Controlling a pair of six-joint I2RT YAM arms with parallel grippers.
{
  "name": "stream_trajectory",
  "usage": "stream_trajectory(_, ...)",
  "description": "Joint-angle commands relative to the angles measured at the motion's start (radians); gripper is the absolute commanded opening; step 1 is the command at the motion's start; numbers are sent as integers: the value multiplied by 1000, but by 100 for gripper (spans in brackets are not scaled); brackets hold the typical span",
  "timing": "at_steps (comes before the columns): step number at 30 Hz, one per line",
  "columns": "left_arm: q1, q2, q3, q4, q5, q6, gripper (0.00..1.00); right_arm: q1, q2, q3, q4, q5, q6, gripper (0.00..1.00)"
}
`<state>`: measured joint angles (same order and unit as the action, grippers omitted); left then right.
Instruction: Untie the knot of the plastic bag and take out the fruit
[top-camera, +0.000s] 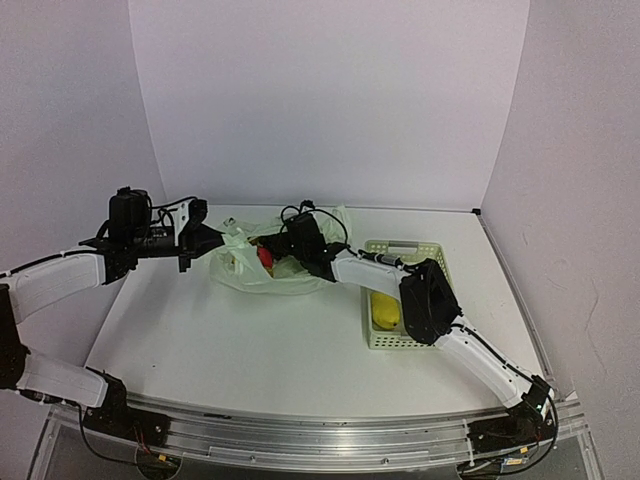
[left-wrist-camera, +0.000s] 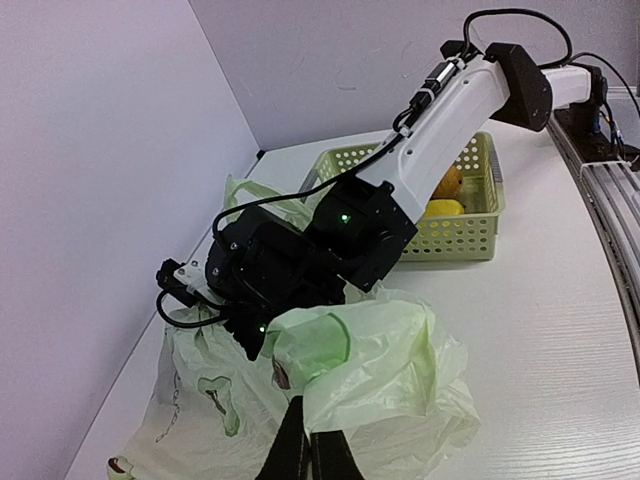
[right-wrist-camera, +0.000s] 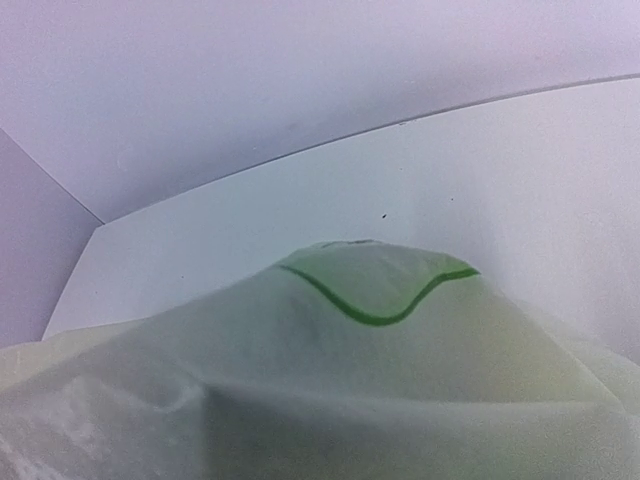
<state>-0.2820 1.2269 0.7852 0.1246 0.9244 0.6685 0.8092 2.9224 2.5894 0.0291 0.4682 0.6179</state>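
Note:
The pale green plastic bag (top-camera: 250, 275) lies open at the back middle of the table, and I see no tied knot on it. My left gripper (top-camera: 213, 240) is shut on the bag's left edge; in the left wrist view its fingers (left-wrist-camera: 305, 402) pinch a fold of the film (left-wrist-camera: 400, 350). My right gripper (top-camera: 285, 248) reaches into the bag's mouth from the right, its black body (left-wrist-camera: 270, 275) in plain view. Bag film (right-wrist-camera: 350, 380) fills the lower part of the right wrist view and hides the fingers. A red fruit (top-camera: 265, 256) shows inside the bag.
A pale green lattice basket (top-camera: 405, 250) stands right of the bag under the right forearm and holds yellow fruit (top-camera: 385, 312). The left wrist view shows the basket (left-wrist-camera: 470, 235) and its yellow fruit (left-wrist-camera: 447, 208) too. White walls close the back and sides.

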Motion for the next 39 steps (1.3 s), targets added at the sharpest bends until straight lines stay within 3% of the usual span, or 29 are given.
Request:
stream_trajectory(1, -4, 8, 53, 29, 41, -9, 0, -1, 35, 4, -55, -20, 55, 74)
stream_trajectory(4, -5, 8, 54, 25, 39, -10, 0, 2, 37, -3, -80, -49, 71, 60)
stream_trajectory(8, -5, 0, 54, 13, 25, -14, 0, 4, 6, -31, -89, -51, 60, 10)
stream_trajectory(10, -5, -7, 55, 2, 13, -13, 0, 2, -34, -71, -78, -56, 27, 0)
stream_trajectory(19, -4, -22, 50, -3, -63, -39, 0, -4, -364, -366, 107, -272, -129, 0)
stream_trajectory(26, -4, -6, 35, 83, -71, -118, 0, -3, -541, -612, 192, -383, -126, 0)
stream_trajectory(31, -4, 13, 40, 125, -107, -161, 0, 4, -634, -697, 206, -462, -143, 0)
stream_trajectory(39, -3, 27, 42, 177, -174, -219, 0, 15, -770, -758, 207, -760, -170, 0)
